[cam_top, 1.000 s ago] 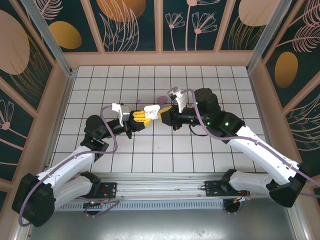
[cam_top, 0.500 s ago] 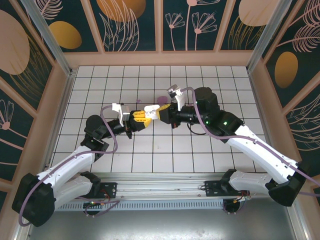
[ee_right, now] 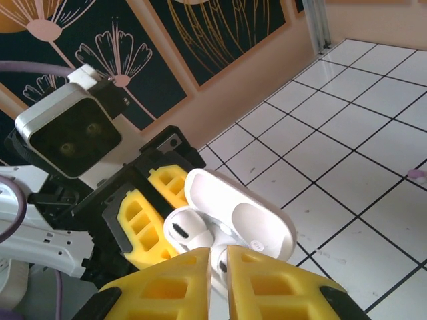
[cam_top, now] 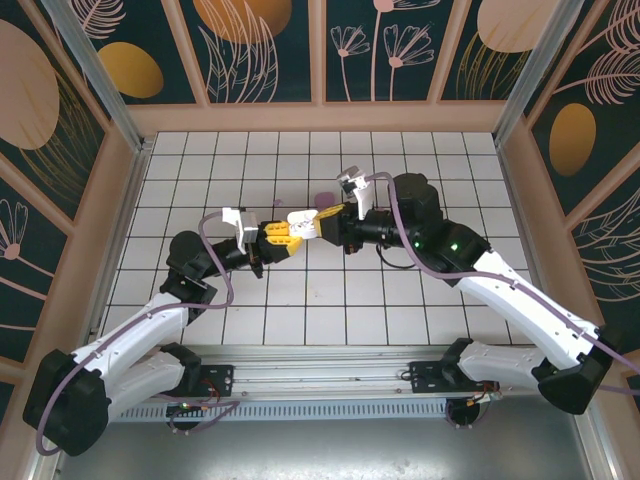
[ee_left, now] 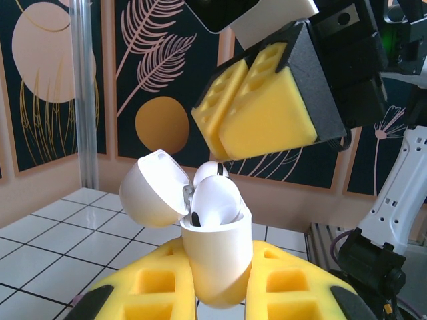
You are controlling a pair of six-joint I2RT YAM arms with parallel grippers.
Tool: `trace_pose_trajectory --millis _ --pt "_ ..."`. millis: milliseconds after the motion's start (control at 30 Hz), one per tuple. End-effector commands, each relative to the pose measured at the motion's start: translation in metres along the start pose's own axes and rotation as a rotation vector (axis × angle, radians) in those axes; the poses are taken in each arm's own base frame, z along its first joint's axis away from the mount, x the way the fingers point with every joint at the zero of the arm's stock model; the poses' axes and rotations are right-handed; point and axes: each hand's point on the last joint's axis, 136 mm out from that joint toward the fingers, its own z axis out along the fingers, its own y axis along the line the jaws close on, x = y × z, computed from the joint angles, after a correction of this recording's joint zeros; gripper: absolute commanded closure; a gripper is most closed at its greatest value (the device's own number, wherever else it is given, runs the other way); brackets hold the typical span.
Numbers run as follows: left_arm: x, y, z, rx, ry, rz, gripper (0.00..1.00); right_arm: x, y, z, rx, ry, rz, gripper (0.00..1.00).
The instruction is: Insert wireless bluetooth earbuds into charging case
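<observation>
While the tiled surface (cam_top: pixel 420 160) spread across the middle of the top view, the left arm (cam_top: pixel 150 320) reached in from the lower left and the right arm (cam_top: pixel 500 285) from the lower right, their tips meeting just above centre. The left gripper (cam_top: pixel 283 234) had its yellow fingers (ee_left: pixel 150 287) clamped on the white case (ee_left: pixel 217 260). In the left wrist view the case stood upright at bottom centre, off the surface, with its lid (ee_left: pixel 152 189) swung open to the left. The right gripper (cam_top: pixel 328 222) hung at the upper right of that view. Its fingers (ee_right: pixel 167 287) were drawn almost together and stood empty over the case mouth. Both earbuds sat in the case, their heads poking above the rim. A small purple bit (cam_top: pixel 323 200) lay on the surface just above the grippers in the top view.
</observation>
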Motion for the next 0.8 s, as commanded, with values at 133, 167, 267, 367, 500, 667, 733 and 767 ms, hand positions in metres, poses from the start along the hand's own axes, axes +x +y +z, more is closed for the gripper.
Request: trace_pose_trajectory --millis 133,167,267,367,500,667,733,767 --pt "-0.015 -0.013 -0.001 0.049 -0.038 0.094 1.0 -0.006 -0.002 0.01 -0.01 0.024 0.028 0.86" --pt "-0.015 -0.013 -0.001 0.048 -0.037 0.097 1.0 -0.003 -0.002 0.01 -0.014 0.034 0.033 0.86" --pt "-0.018 -0.012 0.001 0.048 -0.036 0.106 1.0 0.006 -0.004 0.01 -0.014 0.063 0.049 0.87" --pt "-0.018 -0.01 0.004 0.054 -0.028 0.105 1.0 0.004 -0.003 0.005 -0.004 0.049 0.043 0.87" --pt "-0.017 -0.01 0.007 0.072 -0.022 0.1 1.0 -0.026 -0.004 -0.014 0.017 -0.042 0.038 0.9" --pt "-0.016 -0.011 0.008 0.089 -0.013 0.104 1.0 -0.049 -0.026 -0.029 0.0 -0.113 0.134 0.58" --pt "-0.018 -0.009 0.011 0.096 -0.006 0.109 1.0 -0.048 -0.029 -0.025 -0.033 -0.101 0.165 0.44" --pt "-0.019 -0.009 0.012 0.102 -0.003 0.109 1.0 -0.046 -0.029 -0.023 -0.042 -0.093 0.175 0.41"
